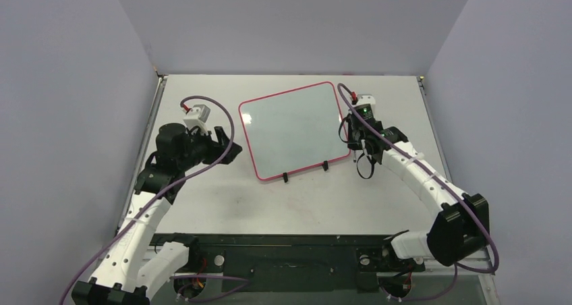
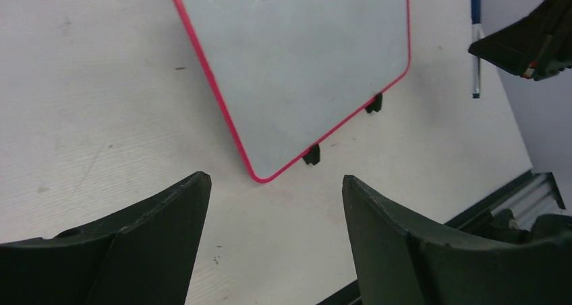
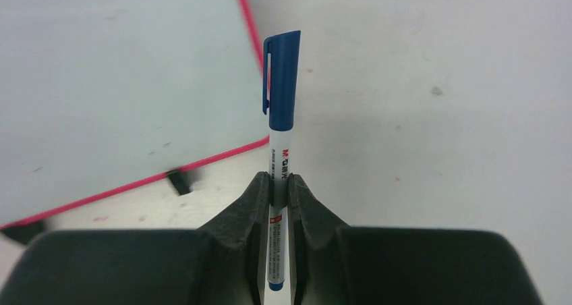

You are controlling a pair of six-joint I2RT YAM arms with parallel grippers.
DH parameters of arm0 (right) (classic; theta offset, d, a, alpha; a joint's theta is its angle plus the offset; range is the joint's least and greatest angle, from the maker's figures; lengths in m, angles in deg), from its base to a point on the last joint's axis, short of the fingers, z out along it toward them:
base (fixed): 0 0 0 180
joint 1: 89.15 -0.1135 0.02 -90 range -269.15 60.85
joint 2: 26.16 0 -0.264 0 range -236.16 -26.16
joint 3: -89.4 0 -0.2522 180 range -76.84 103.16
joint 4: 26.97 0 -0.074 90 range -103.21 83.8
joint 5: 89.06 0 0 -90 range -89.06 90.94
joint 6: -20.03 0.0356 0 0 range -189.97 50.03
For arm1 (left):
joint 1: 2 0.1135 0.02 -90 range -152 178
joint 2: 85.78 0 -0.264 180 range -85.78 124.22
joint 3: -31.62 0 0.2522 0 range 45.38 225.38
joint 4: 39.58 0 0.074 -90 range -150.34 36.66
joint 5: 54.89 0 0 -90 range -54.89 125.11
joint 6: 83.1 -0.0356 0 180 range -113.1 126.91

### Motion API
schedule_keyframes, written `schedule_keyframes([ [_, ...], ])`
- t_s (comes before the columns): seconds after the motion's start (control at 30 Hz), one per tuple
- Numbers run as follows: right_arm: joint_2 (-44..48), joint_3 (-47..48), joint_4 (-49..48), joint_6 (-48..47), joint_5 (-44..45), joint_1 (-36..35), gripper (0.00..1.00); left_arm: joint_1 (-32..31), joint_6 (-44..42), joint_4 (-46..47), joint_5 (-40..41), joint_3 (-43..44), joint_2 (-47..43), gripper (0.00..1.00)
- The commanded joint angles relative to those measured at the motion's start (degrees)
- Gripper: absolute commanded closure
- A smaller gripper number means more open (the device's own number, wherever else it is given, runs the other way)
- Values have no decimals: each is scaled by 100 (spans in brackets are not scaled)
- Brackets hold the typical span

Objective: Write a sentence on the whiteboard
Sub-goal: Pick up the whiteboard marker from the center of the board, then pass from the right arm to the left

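Observation:
The whiteboard lies flat and slightly turned at the table's middle, red-rimmed, with two black clips on its near edge. Its face is bare white in every view; no sentence is written yet. My right gripper hovers at the board's right edge, shut on a white marker whose blue cap is on and points away from the wrist. The left wrist view shows that marker hanging upright beside the board. My left gripper stands open and empty, left of the board's near corner.
Grey walls enclose the table on three sides. A black rail runs along the near edge between the arm bases. Purple cables loop over both arms. Faint smudges mark the tabletop in front of the board.

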Motion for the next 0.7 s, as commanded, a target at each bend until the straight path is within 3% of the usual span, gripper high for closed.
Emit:
schedule_keyframes([
  [0.0, 628, 379, -230, -348, -1509, -282, 100, -207, 269, 711, -1568, 146, 241, 32],
  [0.2, 1368, 339, -712, -656, -2588, -877, 100, -799, 600, 663, -1380, 779, 605, 33],
  [0.67, 1699, 594, -713, -1382, -2680, -2355, 100, -1947, 1311, 1373, -918, 1473, 1586, 38],
])
